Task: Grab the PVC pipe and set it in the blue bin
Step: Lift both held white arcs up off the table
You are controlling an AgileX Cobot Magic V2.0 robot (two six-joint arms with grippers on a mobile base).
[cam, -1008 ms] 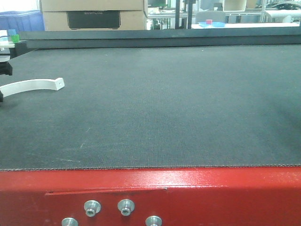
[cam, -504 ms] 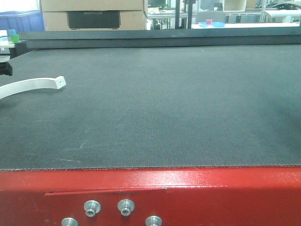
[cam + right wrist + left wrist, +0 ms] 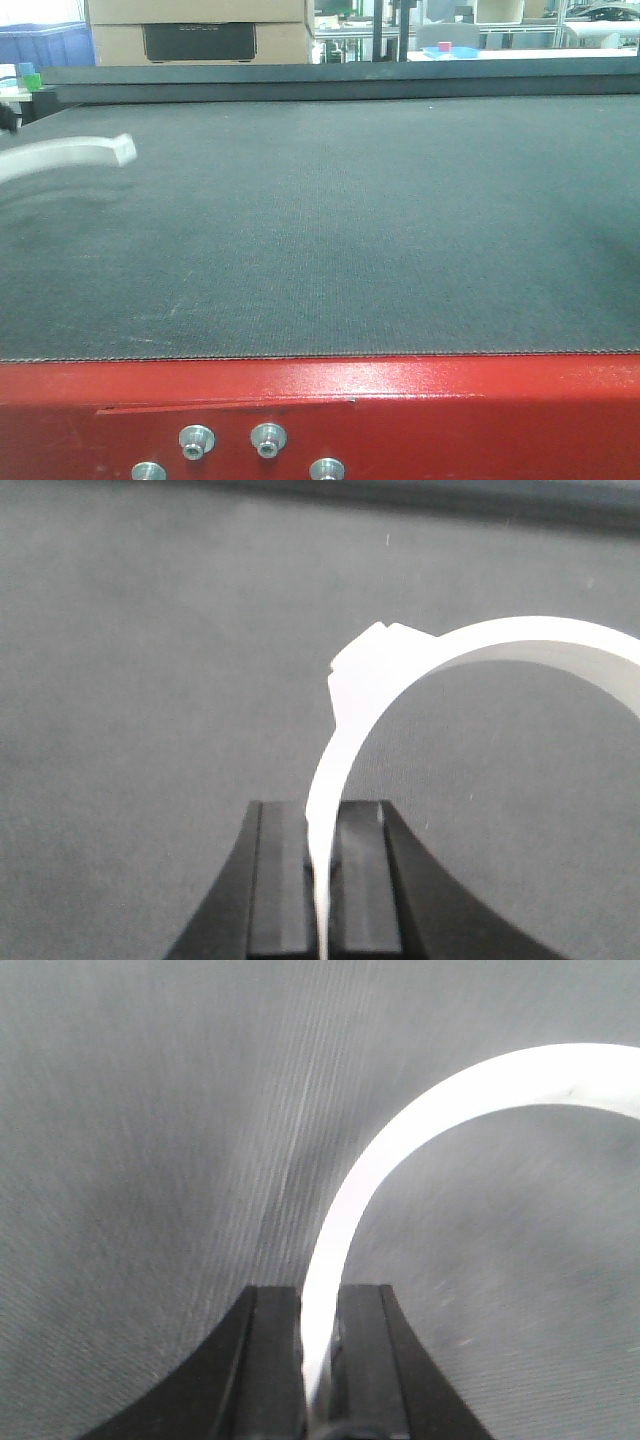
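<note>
The PVC pipe piece (image 3: 62,158) is a white curved strip, blurred, at the far left above the dark mat (image 3: 350,220). In the left wrist view my left gripper (image 3: 320,1302) is shut on one end of the white curved strip (image 3: 420,1125), which arcs away to the right over the mat. In the right wrist view my right gripper (image 3: 322,815) is shut on a thin white curved strip (image 3: 470,650) with a notched tab near its top. A blue bin (image 3: 42,42) shows behind the mat at the far left. Both arms are outside the front view.
Cardboard boxes (image 3: 200,30) stand behind the mat's raised back edge (image 3: 330,75). A small green and blue object (image 3: 30,76) sits at the far left corner. The red front rail (image 3: 320,410) with bolts runs along the near edge.
The white strip at the left has risen off the mat and now shows blurred. The dark gripper part seen at the left edge earlier has moved almost out of the front view.
</note>
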